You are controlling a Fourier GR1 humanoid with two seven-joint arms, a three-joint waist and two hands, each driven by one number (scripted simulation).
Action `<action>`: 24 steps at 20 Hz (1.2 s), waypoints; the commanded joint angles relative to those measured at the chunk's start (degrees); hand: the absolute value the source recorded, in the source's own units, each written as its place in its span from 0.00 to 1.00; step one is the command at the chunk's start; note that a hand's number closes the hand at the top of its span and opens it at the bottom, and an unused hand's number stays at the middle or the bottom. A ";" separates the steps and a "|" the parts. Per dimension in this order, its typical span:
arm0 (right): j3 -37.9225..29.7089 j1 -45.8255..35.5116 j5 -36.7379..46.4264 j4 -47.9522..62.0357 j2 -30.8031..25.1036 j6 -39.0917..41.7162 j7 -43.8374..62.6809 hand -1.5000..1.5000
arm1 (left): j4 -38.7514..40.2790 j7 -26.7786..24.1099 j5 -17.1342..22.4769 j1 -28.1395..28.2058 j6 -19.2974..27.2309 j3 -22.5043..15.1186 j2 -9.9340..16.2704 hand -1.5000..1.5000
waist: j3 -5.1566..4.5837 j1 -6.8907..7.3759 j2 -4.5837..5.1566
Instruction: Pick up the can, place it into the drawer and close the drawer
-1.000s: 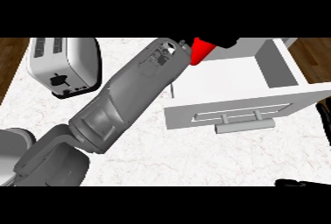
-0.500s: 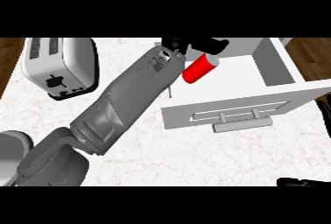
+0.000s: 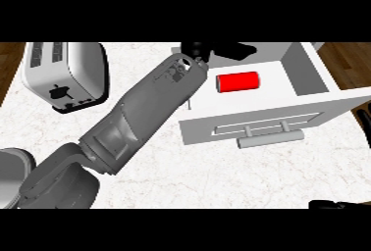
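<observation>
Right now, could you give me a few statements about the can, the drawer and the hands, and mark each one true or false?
1. The red can lies on its side inside the open drawer. True.
2. The left hand is curled round the can. False: the can lies apart from it, below the hand in the view.
3. The drawer is pushed shut. False: it stands open, its front panel and handle toward the robot.
4. A toaster stands on the counter left of the forearm. True.
5. The right hand rests on the drawer handle. False: it shows only at the lower right edge.
</observation>
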 commanded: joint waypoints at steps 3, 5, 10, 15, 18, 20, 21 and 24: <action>-0.34 1.71 6.28 -2.92 -2.81 0.80 -3.84 0.00 | -1.33 0.18 2.65 0.88 1.79 -0.68 0.00 0.00 | -0.01 0.63 -0.38; 0.11 0.69 9.11 -4.22 -4.57 1.07 -4.54 0.00 | -0.26 -0.86 4.06 0.17 1.38 1.26 0.00 0.00 | -0.03 0.26 -0.01; 2.47 -0.34 15.67 -3.47 -6.26 1.18 -7.37 0.00 | -5.17 -1.40 6.95 1.19 3.53 -0.15 0.00 0.00 | -0.02 1.36 -0.45; 4.91 -2.21 23.30 -3.16 -8.59 0.70 -8.69 0.00 | -5.02 -3.15 8.99 -0.28 3.08 1.17 0.00 0.00 | -0.06 2.96 -0.64; 8.39 -5.97 31.84 -0.53 -9.71 -1.19 -8.08 0.00 | -4.74 -3.49 9.18 -1.17 3.52 0.86 0.00 0.00 | -0.09 4.16 -0.65; 9.61 -5.44 36.42 -1.10 -11.78 -0.43 -6.49 0.00 | -4.65 -1.68 9.10 -3.41 4.47 1.51 0.00 0.00 | -0.14 5.22 -1.19; 10.18 -6.18 37.77 1.81 -12.08 -1.03 -9.12 0.00 | -4.15 -5.19 9.13 -0.28 3.64 0.90 0.00 0.00 | -0.08 4.54 -0.69; 11.19 -6.82 43.84 4.97 -13.57 -2.45 -9.79 0.00 | -3.22 -3.27 8.49 -2.42 4.41 1.08 0.00 0.00 | -0.09 5.78 -1.12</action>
